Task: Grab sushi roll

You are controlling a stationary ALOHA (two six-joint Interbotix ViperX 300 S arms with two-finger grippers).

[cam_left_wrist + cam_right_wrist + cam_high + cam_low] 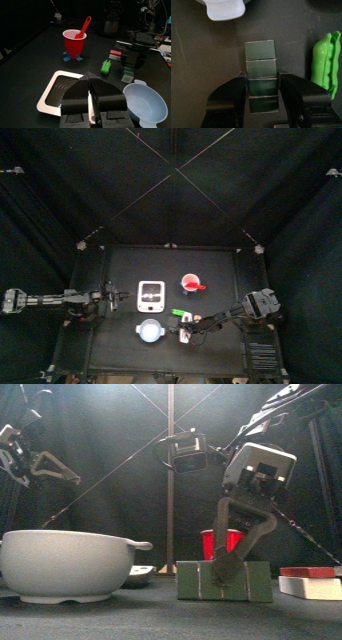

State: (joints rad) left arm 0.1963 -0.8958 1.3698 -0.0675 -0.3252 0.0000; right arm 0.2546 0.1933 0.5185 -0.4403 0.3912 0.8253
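Note:
The sushi roll [261, 75] is a short strip of dark green wrapped pieces lying on the black table. In the front view it [225, 581] stands near the middle. My right gripper [262, 89] has a jaw pressed against each side of it, shut on it at table level. A fingertip [235, 567] reaches down past the roll's top edge in the front view. My right gripper [189, 330] sits at the table's front middle. My left gripper [91, 102] is shut and empty, held just left of the white rectangular device [53, 91]. The left arm rests at the table's left [96, 300].
A pale blue dish [151, 332] [67, 564] lies just left of the roll. A bright green pod [326, 60] [178, 313] lies close beside it. A red cup with a spoon [75, 41] [195, 283] stands behind. A flat red-and-white item [310, 582] lies at the right.

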